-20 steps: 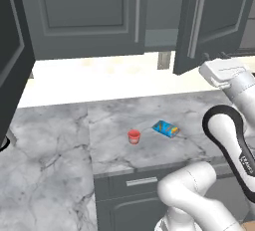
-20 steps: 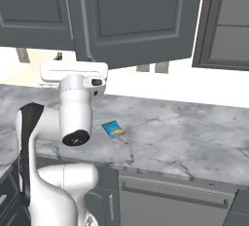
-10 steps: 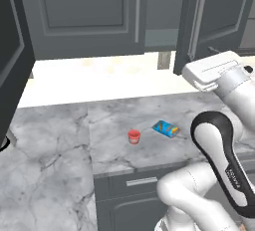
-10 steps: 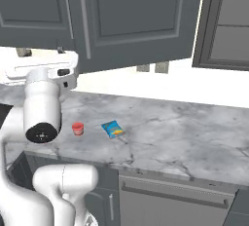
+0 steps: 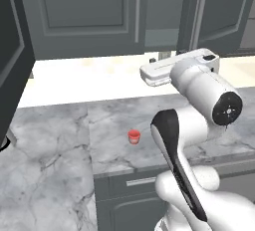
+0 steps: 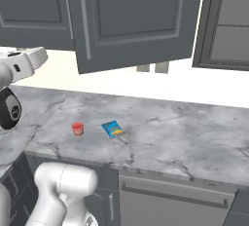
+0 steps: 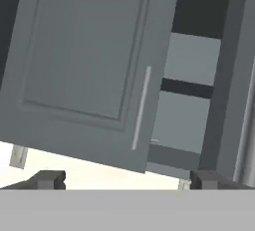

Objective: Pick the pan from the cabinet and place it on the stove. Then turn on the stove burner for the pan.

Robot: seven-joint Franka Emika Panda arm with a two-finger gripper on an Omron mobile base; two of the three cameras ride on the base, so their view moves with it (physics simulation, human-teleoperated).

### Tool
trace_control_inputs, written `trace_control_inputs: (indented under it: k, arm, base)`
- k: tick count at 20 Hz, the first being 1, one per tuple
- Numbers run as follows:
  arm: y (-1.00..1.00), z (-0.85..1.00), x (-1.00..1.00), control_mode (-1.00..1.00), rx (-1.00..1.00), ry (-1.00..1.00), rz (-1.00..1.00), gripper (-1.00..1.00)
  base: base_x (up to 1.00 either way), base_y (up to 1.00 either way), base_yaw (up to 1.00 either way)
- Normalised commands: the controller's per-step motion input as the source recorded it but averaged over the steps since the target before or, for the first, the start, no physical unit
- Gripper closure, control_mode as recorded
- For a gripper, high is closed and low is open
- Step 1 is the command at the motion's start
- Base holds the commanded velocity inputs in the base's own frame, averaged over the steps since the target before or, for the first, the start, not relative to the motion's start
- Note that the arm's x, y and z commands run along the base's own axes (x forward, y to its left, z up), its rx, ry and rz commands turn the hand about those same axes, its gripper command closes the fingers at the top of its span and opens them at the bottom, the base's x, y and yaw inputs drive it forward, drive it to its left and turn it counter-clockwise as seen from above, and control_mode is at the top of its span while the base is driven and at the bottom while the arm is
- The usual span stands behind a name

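Note:
The cabinet [image 7: 84, 60] is a dark grey wall unit with recessed-panel doors and a slim silver bar handle [image 7: 141, 108]. Beside that door an opening [image 7: 191, 56] shows light shelves with nothing I can make out on them. My gripper [image 7: 127, 180] is open and empty, its two dark fingertips [image 7: 50, 179] far apart below the door. My white hand [image 5: 159, 71] hovers under the cabinet [image 5: 84, 16], above the counter, and sits at the left edge of the right base view [image 6: 24, 62]. One cabinet door [image 6: 131, 20] hangs swung open. The pan and the stove are out of view.
On the marble counter [image 5: 60, 140] stand a small red cup [image 5: 133, 136] [image 6: 78, 128] and a blue packet [image 6: 113, 128]. Another open door [image 5: 10, 65] juts out at the far left. Low drawers with horizontal handles [image 6: 170, 193] run under the counter.
The arm has swung left: the hand went from the right edge to the middle of the left base view. The blue packet is now hidden there. The jaws stayed open.

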Motion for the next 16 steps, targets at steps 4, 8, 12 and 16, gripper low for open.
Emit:
trace_control_inputs:
  k: [4, 8, 12, 16]
  arm:
    - [0.02, -0.05, 0.46, -1.0, -0.3, 0.3, -0.16, -1.0]
    - [-0.1, -0.11, 0.52, -1.0, -0.19, 0.39, -0.17, -1.0]
    - [-0.01, -0.44, 0.43, -1.0, -0.2, 0.29, -0.18, -1.0]
    - [-0.03, -0.6, 0.42, -1.0, -0.18, 0.18, -0.18, -1.0]
  base:
    - [0.0, 0.0, 0.0]
    - [0.0, 0.0, 0.0]
    - [0.0, 0.0, 0.0]
    - [0.0, 0.0, 0.0]
